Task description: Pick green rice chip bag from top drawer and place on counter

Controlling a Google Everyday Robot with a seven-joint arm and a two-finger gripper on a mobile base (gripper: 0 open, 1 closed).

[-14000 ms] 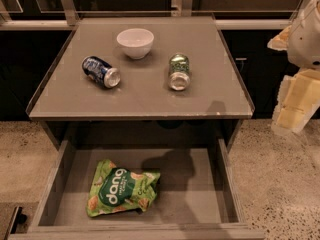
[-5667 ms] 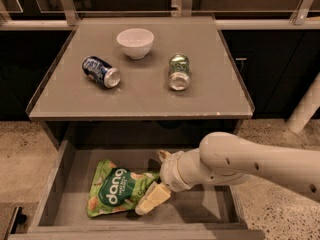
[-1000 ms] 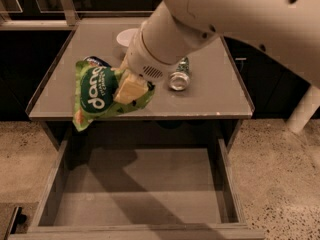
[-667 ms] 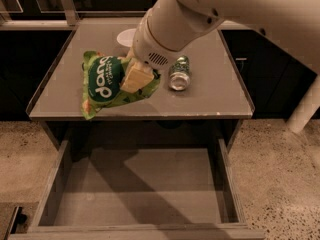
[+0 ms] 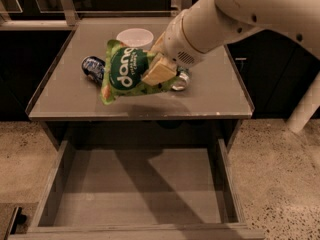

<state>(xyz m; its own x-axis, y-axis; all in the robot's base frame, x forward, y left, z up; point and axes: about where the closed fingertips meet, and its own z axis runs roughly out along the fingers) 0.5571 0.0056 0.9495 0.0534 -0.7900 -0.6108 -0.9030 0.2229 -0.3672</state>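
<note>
While the gripper (image 5: 156, 74) pinches the single green chip bag (image 5: 125, 70) between its pads, the bag hangs tilted over the front middle of the counter (image 5: 215, 91), with its shadow on the surface beneath it. One white bowl (image 5: 135, 36) stands toward the back of the counter, just behind the bag. Two cans lie on the counter: a blue can (image 5: 93, 67) shows just left of the bag, and a second can (image 5: 181, 79) is mostly hidden behind the gripper, only its end showing. One drawer (image 5: 52, 194) stands pulled out below the counter's front edge, its bottom bare. Against the view a moment earlier, the bag and gripper have shifted from the counter's front left toward its middle, so the blue can, then covered by the bag, is now uncovered, while the second can, then in plain sight, is now largely covered. Fourteen seconds ago the bag lay in the drawer.
</note>
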